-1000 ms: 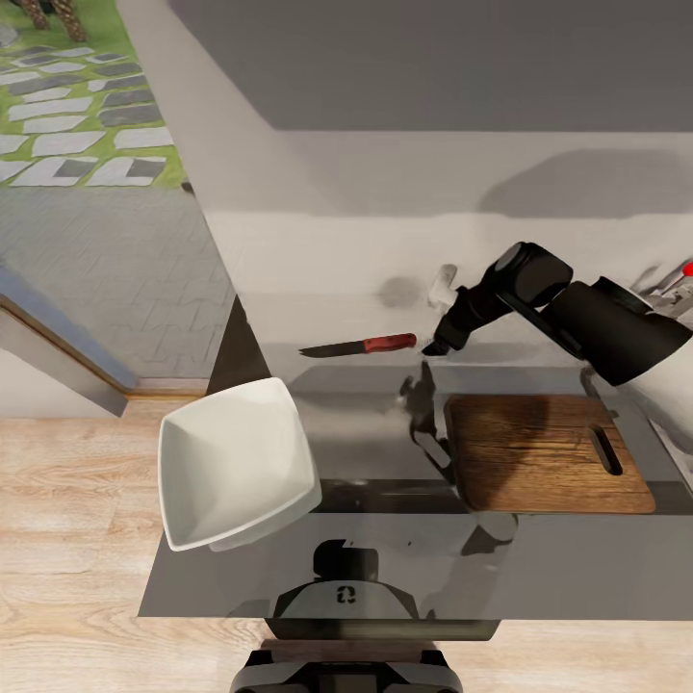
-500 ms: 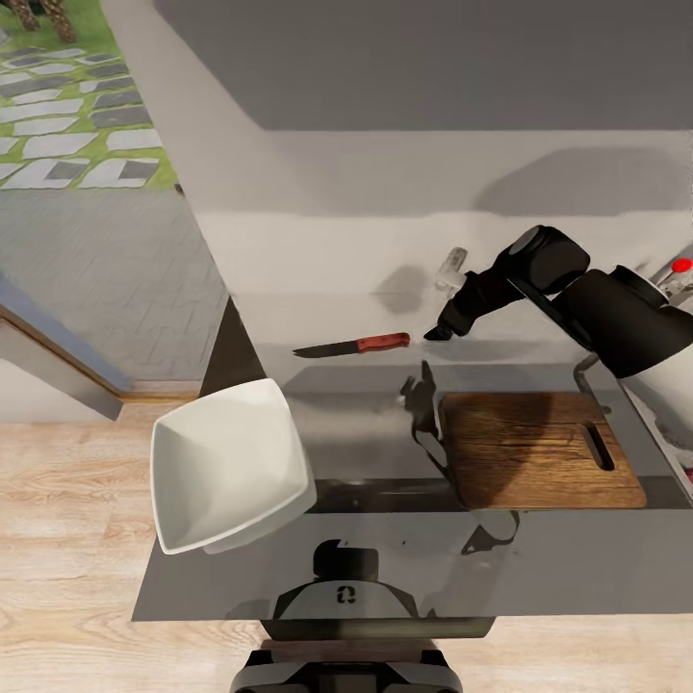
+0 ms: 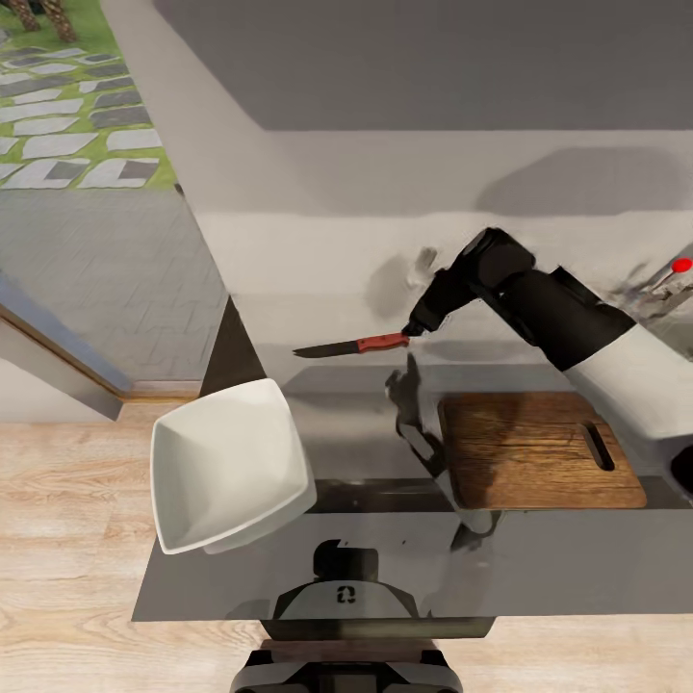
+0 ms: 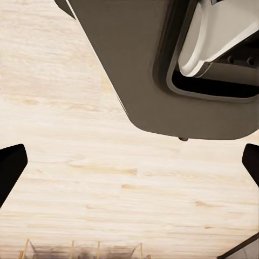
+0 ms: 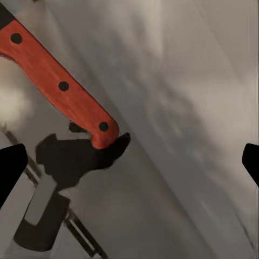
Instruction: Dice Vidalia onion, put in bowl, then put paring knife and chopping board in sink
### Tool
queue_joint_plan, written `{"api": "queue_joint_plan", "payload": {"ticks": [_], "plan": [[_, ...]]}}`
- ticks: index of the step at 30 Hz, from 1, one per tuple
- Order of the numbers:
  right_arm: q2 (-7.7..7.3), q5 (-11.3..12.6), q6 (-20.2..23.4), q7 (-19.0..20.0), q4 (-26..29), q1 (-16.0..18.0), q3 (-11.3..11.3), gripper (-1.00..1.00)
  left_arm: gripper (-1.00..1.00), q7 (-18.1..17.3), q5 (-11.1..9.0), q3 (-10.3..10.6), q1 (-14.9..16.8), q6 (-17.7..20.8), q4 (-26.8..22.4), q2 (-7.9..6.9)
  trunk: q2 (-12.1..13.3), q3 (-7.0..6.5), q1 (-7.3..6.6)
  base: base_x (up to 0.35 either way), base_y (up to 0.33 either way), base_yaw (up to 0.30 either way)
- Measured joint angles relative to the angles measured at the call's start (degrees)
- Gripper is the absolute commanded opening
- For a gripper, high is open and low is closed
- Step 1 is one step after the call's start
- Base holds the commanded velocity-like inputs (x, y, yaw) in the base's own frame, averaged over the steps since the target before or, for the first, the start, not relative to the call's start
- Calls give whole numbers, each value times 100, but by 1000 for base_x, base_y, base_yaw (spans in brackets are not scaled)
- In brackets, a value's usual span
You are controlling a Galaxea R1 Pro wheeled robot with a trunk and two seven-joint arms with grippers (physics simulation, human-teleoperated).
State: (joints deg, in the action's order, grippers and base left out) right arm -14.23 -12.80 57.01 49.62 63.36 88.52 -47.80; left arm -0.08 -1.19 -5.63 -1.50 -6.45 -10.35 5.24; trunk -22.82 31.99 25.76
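Note:
The paring knife (image 3: 351,345) lies on the grey countertop (image 3: 597,563), blade pointing left, red handle (image 5: 54,75) toward my right arm. My right gripper (image 3: 416,328) hovers at the butt end of that handle, open, its dark fingertips (image 5: 11,167) spread wide on either side with nothing between them. The brown chopping board (image 3: 539,448) rests bare to the right of the knife, slot handle at its right end. The white bowl (image 3: 231,462) sits at the counter's left front corner. My left gripper (image 4: 129,167) hangs open over the floor. The sink's basin is out of view.
A chrome tap with a red-tipped lever (image 3: 680,267) shows at the right edge. A pale wall (image 3: 385,173) backs the counter. Light wood floor (image 3: 67,539) lies left of the counter, and a window onto a paved garden (image 3: 67,115) is at far left.
My right arm has swung left and lowered, bringing its open gripper from above the board's far corner to the end of the knife handle. The knife, board and bowl have not moved.

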Motion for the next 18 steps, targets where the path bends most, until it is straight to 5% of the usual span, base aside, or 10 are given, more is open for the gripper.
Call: {"api": "queue_joint_plan", "payload": {"ticks": [4,8,14,18], "plan": [[544,-625,-175,-11,-748,43,260,100,100,0,1,-5,1,0,1,0,-1,0,0,0,0,0],[832,-1047,-323,-14,-1133,357,746,100,100,0,1,-4,1,0,2,0,-1,-1,0,0,0,0],[938,-1141,-346,-12,-1526,694,983,100,100,0,1,-6,1,0,7,0,-1,0,0,0,0,0],[1175,-1141,-409,247,-1732,720,981,100,100,0,1,-3,2,0,11,14,-1,0,-1,0,0,0]]}}
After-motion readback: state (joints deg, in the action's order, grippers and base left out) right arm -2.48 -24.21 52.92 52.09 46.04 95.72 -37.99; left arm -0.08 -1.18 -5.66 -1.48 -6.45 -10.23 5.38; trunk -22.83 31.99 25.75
